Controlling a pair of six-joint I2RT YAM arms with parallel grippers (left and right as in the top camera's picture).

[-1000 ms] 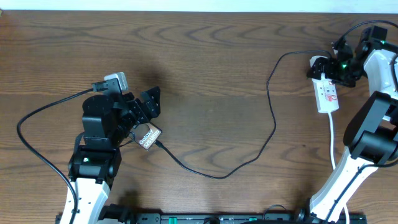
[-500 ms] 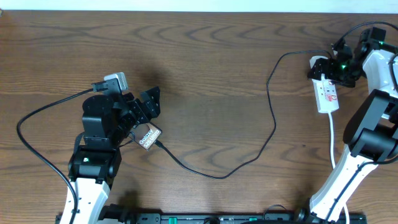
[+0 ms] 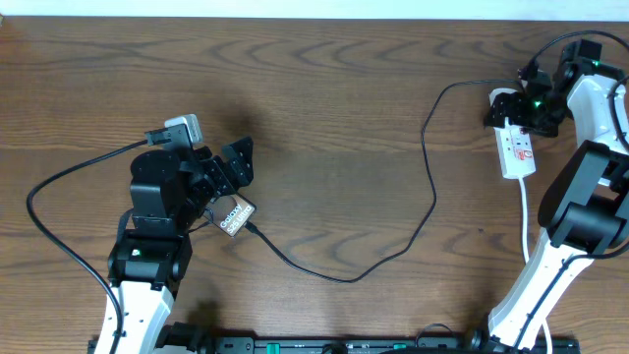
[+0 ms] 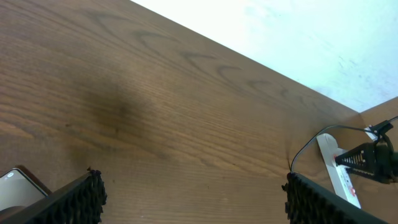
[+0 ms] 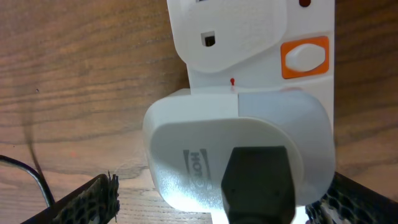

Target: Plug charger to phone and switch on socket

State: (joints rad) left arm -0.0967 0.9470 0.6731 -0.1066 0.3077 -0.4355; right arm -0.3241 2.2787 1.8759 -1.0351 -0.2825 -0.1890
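Observation:
The phone [image 3: 236,216] lies under my left arm, its lettered end showing; one corner also shows in the left wrist view [image 4: 17,185]. The thin black charger cable [image 3: 432,197] runs from the phone's end in a long loop to the white adapter [image 3: 501,99] on the socket strip [image 3: 518,149]. My left gripper [image 3: 236,162] is open and empty, just beyond the phone. My right gripper [image 3: 526,103] is open, with its fingers on either side of the adapter [image 5: 236,149]. The cable's black plug [image 5: 258,180] sits in the adapter. The strip's orange switch [image 5: 305,56] lies just beyond.
The white cord [image 3: 526,226] runs from the strip toward the right arm's base. The left arm's thicker black cable [image 3: 59,182] loops at the left. In the left wrist view the strip [image 4: 336,171] shows far right, near the table's far edge.
My right wrist has shifted slightly to the left over the adapter. The left arm, phone and cable have not moved.

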